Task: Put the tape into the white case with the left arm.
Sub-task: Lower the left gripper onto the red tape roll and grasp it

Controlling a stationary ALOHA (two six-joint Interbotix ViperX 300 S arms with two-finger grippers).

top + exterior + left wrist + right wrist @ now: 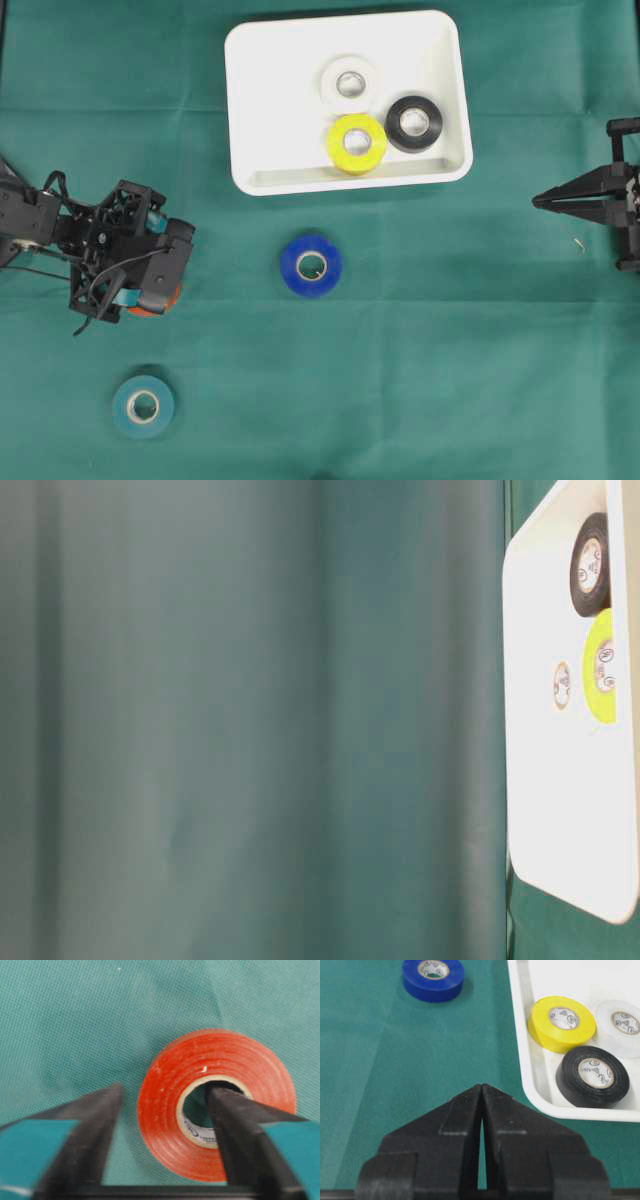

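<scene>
Left gripper [165,1105] straddles the wall of an orange tape roll [165,1110]

One finger [240,1130] sits inside the core, the other outside; whether the jaws pinch yet cannot be told. The white case [250,110], at one o'clock from it, holds white, yellow and black rolls. Right gripper [481,1091] is closed, empty.

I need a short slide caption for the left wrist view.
Left gripper straddles the orange tape roll's wall, one finger inside its core.
</scene>
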